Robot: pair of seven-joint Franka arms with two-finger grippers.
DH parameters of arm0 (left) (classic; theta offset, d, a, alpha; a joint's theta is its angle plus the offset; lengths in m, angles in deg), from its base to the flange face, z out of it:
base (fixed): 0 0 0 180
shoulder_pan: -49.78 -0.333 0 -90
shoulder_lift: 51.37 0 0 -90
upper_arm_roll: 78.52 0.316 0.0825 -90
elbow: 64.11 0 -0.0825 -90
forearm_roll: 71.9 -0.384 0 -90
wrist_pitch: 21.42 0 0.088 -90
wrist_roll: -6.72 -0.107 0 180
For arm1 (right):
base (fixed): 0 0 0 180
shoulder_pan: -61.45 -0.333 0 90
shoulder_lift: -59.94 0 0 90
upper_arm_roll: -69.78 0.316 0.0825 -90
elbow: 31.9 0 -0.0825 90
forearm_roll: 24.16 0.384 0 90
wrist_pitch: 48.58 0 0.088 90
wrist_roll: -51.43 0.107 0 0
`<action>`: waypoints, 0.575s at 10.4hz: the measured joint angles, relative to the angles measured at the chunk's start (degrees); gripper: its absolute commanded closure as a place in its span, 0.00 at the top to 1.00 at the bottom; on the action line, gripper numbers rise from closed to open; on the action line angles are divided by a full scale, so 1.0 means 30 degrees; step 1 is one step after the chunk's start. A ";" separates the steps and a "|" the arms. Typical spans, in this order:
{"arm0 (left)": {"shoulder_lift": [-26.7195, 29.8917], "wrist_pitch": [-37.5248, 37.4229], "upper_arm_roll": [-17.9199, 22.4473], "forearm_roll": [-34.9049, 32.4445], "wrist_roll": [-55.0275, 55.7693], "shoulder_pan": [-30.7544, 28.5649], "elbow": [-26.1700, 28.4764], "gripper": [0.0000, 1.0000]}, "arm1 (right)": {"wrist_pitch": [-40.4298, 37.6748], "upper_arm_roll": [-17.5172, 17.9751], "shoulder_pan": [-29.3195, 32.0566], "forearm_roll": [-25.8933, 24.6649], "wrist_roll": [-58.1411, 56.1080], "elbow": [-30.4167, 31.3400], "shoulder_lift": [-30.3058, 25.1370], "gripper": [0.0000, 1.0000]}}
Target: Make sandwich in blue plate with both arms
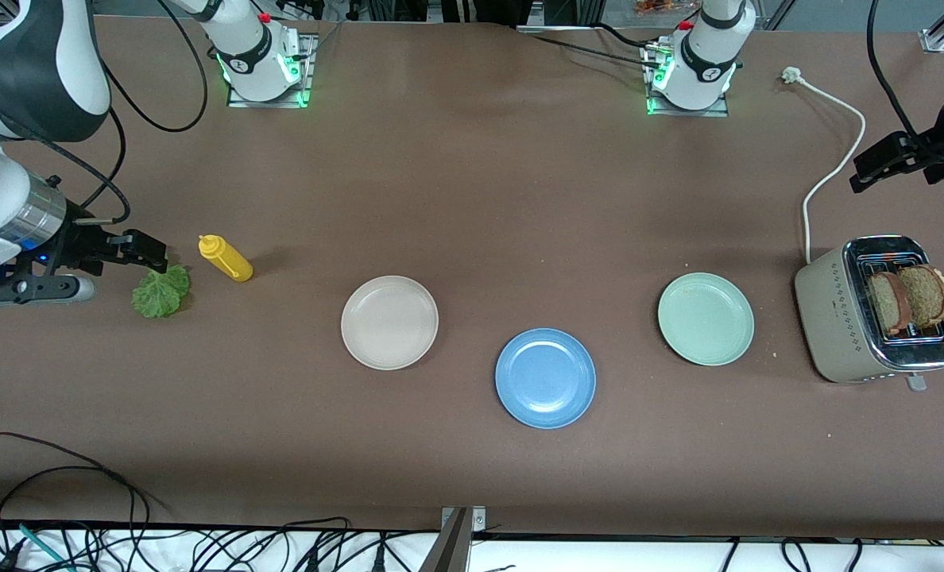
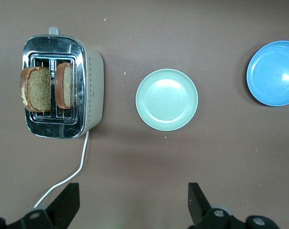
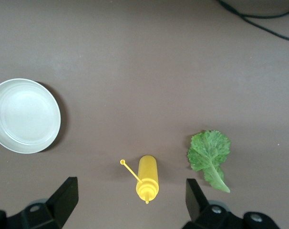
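The blue plate (image 1: 545,378) lies bare, nearest the front camera, with open table all round it. The beige plate (image 1: 389,322) and green plate (image 1: 706,318) flank it, each well apart, leaving wide lanes between. The toaster (image 1: 873,314) stands at the left arm's end; two bread slices (image 1: 909,298) stick up out of its slots, free from above. Its white cord (image 1: 829,171) trails over the table toward the arm bases. At the right arm's end, the mustard bottle (image 1: 226,258) lies just beside the lettuce (image 1: 160,291), a narrow gap between them. The right gripper (image 1: 142,250) hangs open over the lettuce's edge; the left gripper (image 1: 877,167), open, hangs over the cord.
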 measured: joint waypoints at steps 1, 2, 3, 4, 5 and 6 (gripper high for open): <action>0.0000 0.0000 0.0000 0.0000 -0.0001 0.0000 0.0000 1.00 | -0.0007 -0.0002 -0.0001 -0.0105 0.0001 -0.0202 -0.0029 1.00; 0.0000 0.0000 -0.0007 0.0000 -0.0005 0.0000 0.0000 1.00 | -0.0021 -0.0003 -0.0015 -0.0547 0.0001 -0.0318 -0.0081 1.00; 0.0000 0.0000 -0.0016 0.0000 -0.0009 0.0001 0.0000 1.00 | -0.0028 0.0000 -0.0106 -0.1239 0.0001 -0.0328 -0.0127 1.00; 0.0000 0.0000 -0.0018 0.0001 -0.0012 0.0001 0.0000 1.00 | -0.0033 0.0001 -0.0240 -0.1527 0.0008 -0.0327 -0.0129 1.00; 0.0000 0.0000 -0.0018 0.0001 -0.0017 0.0000 0.0000 1.00 | -0.0034 0.0002 -0.0346 -0.1604 0.0034 -0.0327 -0.0130 1.00; 0.0000 0.0000 -0.0019 0.0001 -0.0020 0.0001 0.0000 1.00 | -0.0034 0.0002 -0.0388 -0.1622 0.0032 -0.0330 -0.0145 1.00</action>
